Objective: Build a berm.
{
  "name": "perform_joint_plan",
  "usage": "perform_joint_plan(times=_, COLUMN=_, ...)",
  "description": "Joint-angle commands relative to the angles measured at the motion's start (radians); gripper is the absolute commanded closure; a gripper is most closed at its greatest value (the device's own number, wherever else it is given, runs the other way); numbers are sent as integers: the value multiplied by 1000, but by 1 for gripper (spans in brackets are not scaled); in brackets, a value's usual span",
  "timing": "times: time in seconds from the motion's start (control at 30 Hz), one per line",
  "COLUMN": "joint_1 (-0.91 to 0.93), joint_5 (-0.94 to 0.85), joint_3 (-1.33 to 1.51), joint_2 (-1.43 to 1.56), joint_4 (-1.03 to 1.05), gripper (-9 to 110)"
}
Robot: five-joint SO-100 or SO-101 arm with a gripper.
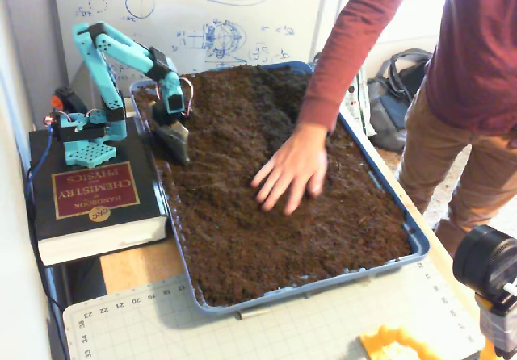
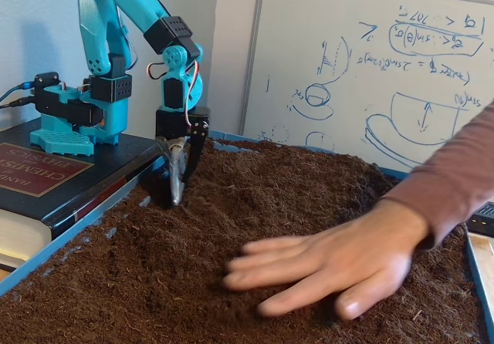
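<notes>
The gripper (image 2: 177, 193), jaws nearly shut around nothing, dips into the soil (image 1: 242, 215) by the tray (image 1: 416, 243) wall (no berm yet); next, pushing soil into a ridge.

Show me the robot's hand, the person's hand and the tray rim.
Robot's hand (image 2: 177, 199), a fixed view: tips at the soil.
Person's hand (image 1: 292, 166), a fixed view: back of the palm.
Tray rim (image 1: 287, 290), same view: near edge.
</notes>
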Motion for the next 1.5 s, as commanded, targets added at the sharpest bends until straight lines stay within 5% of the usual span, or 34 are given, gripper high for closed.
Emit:
perform_joint_plan(times=0.0, joint_1=71, joint_5=8, joint_3=-9, joint_2=-23, joint_4=-176, gripper=101)
perform_joint_plan(times=0.37, joint_1=103, joint_5=160, joint_3=-92, joint_2=-94, joint_4=-390, gripper=101)
perform_joint_plan(times=0.8, joint_1=-101, joint_5=186, joint_3=-589, joint_2=-641, joint_4=-387, gripper=101)
perform_joint_plan(times=1.47, joint_1=-121, joint_5=190, joint_3=-635, joint_2=-229, joint_4=-387, gripper=101)
